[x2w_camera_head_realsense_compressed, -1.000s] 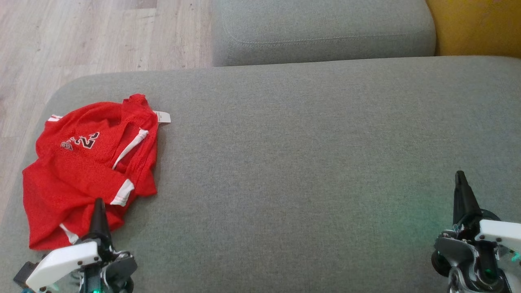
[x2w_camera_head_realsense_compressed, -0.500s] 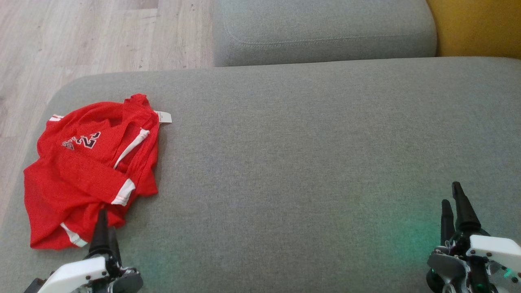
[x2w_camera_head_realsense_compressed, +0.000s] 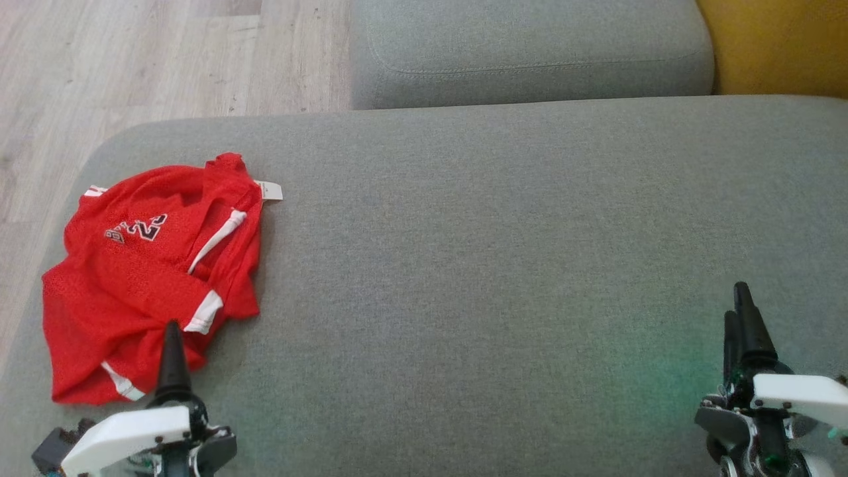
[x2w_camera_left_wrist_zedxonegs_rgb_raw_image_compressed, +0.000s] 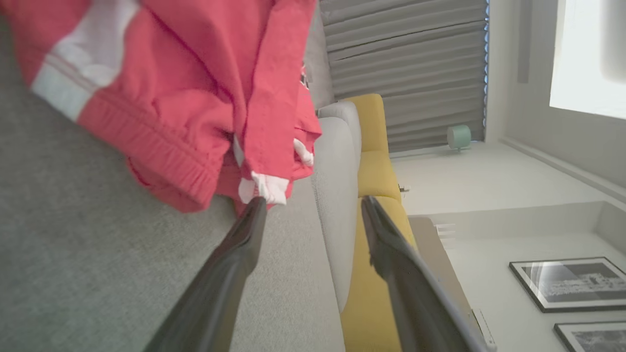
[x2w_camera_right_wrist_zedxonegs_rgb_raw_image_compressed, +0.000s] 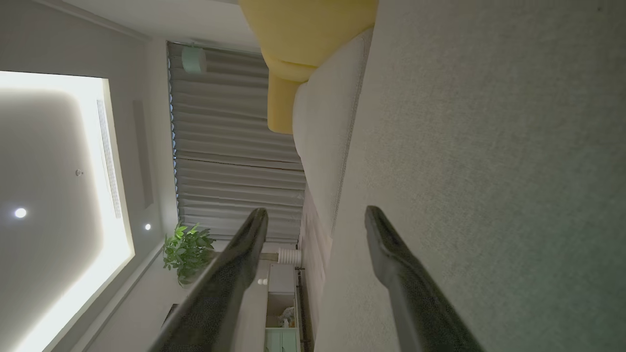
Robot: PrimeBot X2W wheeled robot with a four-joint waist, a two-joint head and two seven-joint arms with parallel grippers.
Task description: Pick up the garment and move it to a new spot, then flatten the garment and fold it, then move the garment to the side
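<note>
The left claw (x2w_camera_left_wrist_zedxonegs_rgb_raw_image_compressed: pixel 314 200) has its two fingers spread with nothing between them. One fingertip sits right at the white-trimmed hem of the red garment (x2w_camera_head_realsense_compressed: pixel 146 278); I cannot tell whether it touches the cloth. The garment lies crumpled at the left end of the grey sofa seat (x2w_camera_head_realsense_compressed: pixel 497 265), with a white tag (x2w_camera_head_realsense_compressed: pixel 270 191) sticking out at its far edge. The right claw (x2w_camera_right_wrist_zedxonegs_rgb_raw_image_compressed: pixel 316 211) is also spread and empty, low over bare seat and well apart from the garment. Beyond the seat are a grey back cushion (x2w_camera_head_realsense_compressed: pixel 530 53), a yellow cushion (x2w_camera_head_realsense_compressed: pixel 775 46) and a wooden floor (x2w_camera_head_realsense_compressed: pixel 132 59).
</note>
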